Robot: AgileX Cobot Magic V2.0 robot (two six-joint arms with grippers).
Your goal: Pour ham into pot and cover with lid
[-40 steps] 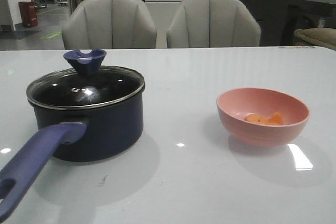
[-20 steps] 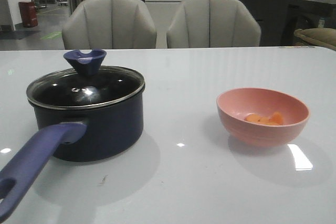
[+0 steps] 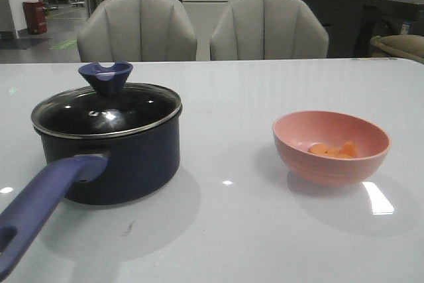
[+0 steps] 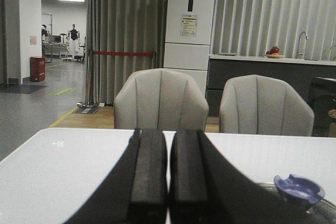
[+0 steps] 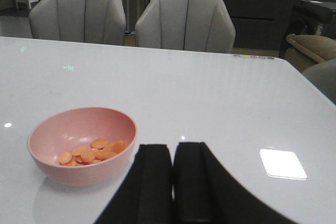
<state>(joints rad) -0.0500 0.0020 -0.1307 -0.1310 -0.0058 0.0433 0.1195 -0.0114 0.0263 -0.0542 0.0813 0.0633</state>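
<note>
the lid [image 3: 106, 112] sits on the pot [image 3: 109, 157]; ham [image 3: 333, 150] lies in the pink bowl [image 3: 331, 145]; left gripper [image 4: 168, 174] and right gripper [image 5: 172, 182] fingers pressed together, empty

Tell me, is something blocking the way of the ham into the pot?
Yes. The lid sits on the pot, closing its opening. The ham lies in the pink bowl to the right, apart from the pot.
</note>
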